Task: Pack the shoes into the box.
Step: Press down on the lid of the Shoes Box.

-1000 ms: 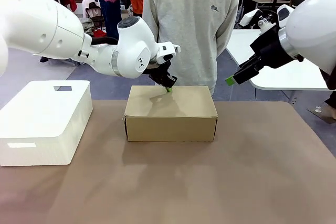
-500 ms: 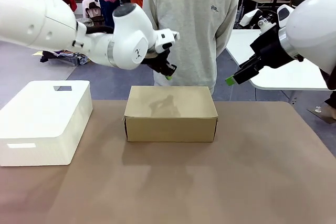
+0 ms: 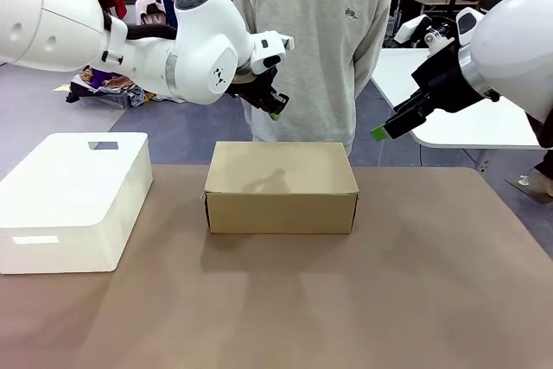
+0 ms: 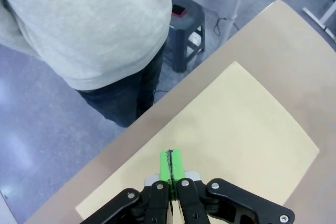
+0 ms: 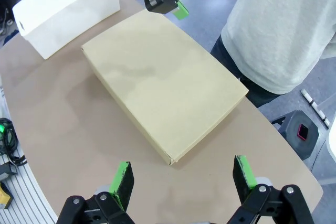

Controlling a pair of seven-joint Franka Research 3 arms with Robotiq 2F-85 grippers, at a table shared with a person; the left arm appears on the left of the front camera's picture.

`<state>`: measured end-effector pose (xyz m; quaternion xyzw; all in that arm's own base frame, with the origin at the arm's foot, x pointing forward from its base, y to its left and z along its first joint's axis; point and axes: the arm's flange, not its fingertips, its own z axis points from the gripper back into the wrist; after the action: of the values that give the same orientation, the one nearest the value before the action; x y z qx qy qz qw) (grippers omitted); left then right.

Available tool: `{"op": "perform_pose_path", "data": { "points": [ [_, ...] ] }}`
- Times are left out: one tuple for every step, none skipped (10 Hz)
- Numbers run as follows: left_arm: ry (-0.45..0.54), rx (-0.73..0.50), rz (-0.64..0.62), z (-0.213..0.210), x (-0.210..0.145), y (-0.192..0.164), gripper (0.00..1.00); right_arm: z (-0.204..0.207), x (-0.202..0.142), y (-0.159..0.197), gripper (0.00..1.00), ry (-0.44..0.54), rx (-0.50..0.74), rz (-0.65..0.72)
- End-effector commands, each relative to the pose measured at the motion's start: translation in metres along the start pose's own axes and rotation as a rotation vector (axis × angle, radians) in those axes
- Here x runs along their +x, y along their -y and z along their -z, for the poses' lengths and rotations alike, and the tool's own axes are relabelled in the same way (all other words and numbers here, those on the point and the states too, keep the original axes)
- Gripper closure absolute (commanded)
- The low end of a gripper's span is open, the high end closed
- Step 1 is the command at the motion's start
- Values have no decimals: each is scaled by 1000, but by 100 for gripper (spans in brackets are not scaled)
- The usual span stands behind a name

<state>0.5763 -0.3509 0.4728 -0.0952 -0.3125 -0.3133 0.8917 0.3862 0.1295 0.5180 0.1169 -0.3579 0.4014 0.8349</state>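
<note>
The brown cardboard box (image 3: 281,183) sits with its lid down in the middle of the table; the shoes are hidden. My left gripper (image 3: 276,115) hangs shut and empty above the box's far edge, in front of the person's sweater. Seen from the left wrist, its green pads (image 4: 171,163) press together over the lid (image 4: 226,145). My right gripper (image 3: 378,133) is raised at the right, clear of the box. It stands open (image 5: 182,170) with nothing between the fingers, looking down at the box (image 5: 157,82) and at the left gripper (image 5: 181,10) beyond it.
A bulky white container (image 3: 73,196) stands at the table's left. A person in a grey sweater (image 3: 315,41) stands close behind the far edge. A black stool (image 4: 185,22) is beside the person, and a white table (image 3: 467,118) is off to the right.
My left gripper has lifted off the far edge of the box lid and risen toward the person. The box and the right arm have not moved.
</note>
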Motion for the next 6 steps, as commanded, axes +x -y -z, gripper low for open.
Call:
{"op": "perform_pose_path", "data": {
  "points": [
    [6,1,-3,2,3,-3,100,0,-1,-2,0,1,-5,15],
    [6,1,-3,2,3,-3,100,0,-1,-2,0,1,-5,15],
    [6,1,-3,2,3,-3,100,0,-1,-2,0,1,-5,15],
    [6,1,-3,2,3,-3,100,0,-1,-2,0,1,-5,15],
    [6,1,-3,2,3,-3,100,0,-1,-2,0,1,-5,15],
    [1,-4,-3,6,2,-1,100,0,-1,-2,0,1,-5,15]
  ]
}}
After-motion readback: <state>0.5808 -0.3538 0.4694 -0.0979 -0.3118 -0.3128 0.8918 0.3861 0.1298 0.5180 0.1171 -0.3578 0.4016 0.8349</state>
